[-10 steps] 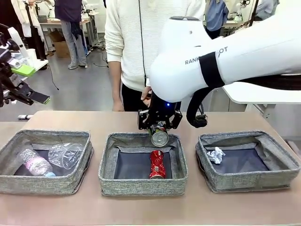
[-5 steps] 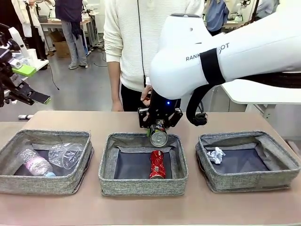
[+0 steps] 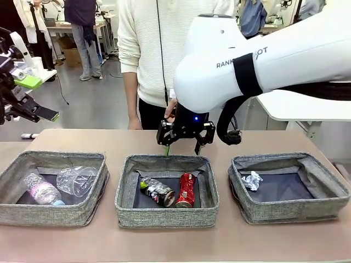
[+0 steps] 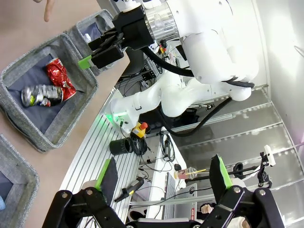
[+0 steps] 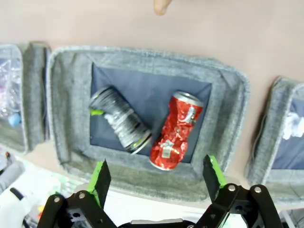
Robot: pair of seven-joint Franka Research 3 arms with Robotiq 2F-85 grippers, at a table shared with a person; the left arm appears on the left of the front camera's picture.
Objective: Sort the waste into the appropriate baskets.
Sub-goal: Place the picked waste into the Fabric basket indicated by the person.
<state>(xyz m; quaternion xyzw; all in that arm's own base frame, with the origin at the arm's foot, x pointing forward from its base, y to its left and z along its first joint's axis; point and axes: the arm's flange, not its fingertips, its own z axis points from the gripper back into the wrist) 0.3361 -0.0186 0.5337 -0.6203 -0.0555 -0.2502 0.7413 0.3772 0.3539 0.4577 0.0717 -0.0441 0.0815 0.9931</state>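
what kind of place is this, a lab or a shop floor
Most likely a robotics lab. A white robot arm works at a table holding three grey baskets; beyond the person are more workbenches, and cables and gear lie around the arm bases.

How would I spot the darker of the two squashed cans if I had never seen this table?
Find the middle basket of the three grey fabric ones in the front view, the one below the robot's open right end effector. Two crushed cans lie on its dark bottom. The crushed dark printed can lies on the left, silvery-black with a touch of green, while its neighbour, the crushed red can, is bright red.
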